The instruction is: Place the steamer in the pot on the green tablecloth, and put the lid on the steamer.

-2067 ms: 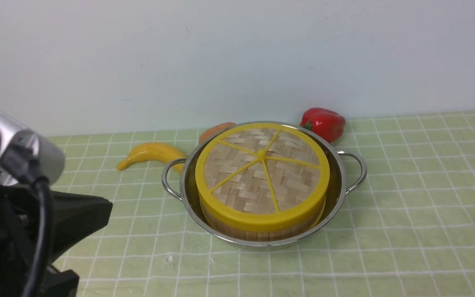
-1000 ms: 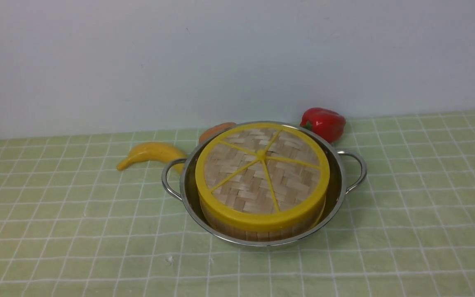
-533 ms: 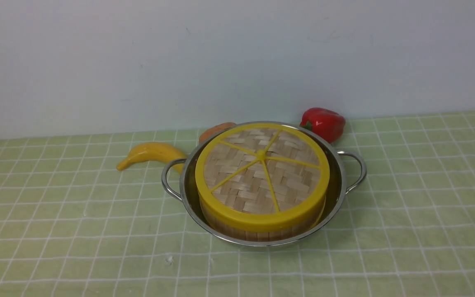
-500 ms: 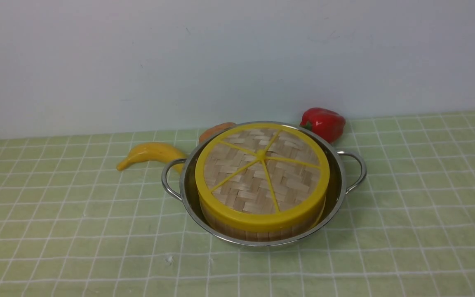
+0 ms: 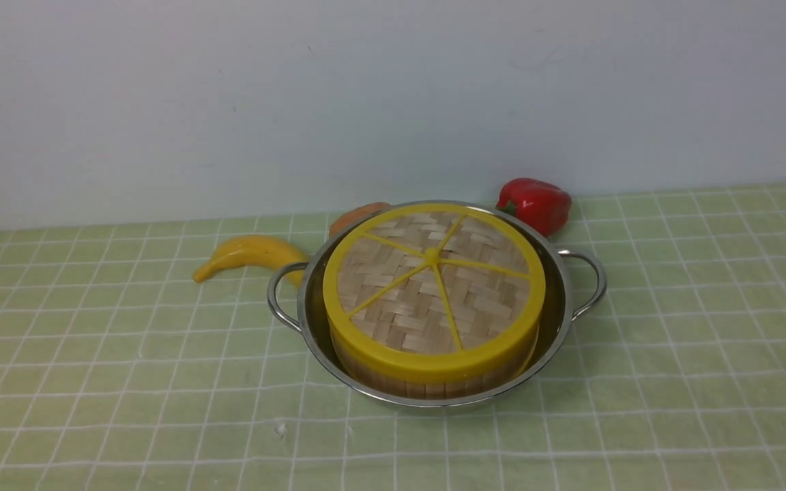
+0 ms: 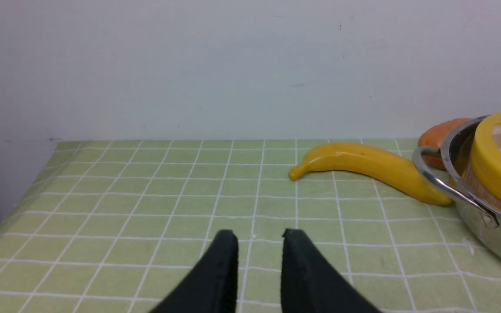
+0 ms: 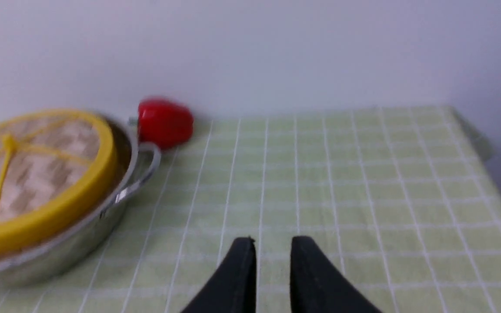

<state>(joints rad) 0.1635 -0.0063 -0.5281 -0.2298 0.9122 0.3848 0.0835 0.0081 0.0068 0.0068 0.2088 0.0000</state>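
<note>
1. Handling, judged: the steamer (image 5: 434, 378) looks light and stiff, its bamboo slats brittle under hard pinching; best taken by the yellow rim. The lid (image 5: 432, 290) looks equally light; its thick rim or the spokes give purchase. The pot (image 5: 557, 320) is smooth steel, likely slippery; the looped handles are the hold.
2. Looks: the lid is a woven bamboo disc with five yellow spokes; the steamer's upright slat wall shows beneath it.
3. Position: steamer sits inside the pot, lid seated on top, pot on the green tablecloth (image 5: 693, 354). Task appears complete.
4. Left claw (image 6: 259, 238): tips slightly apart, holding nothing, well away from the banana (image 6: 363, 167).
5. Right claw (image 7: 273, 243): tips slightly apart, holding nothing, well clear of the pot.
</note>
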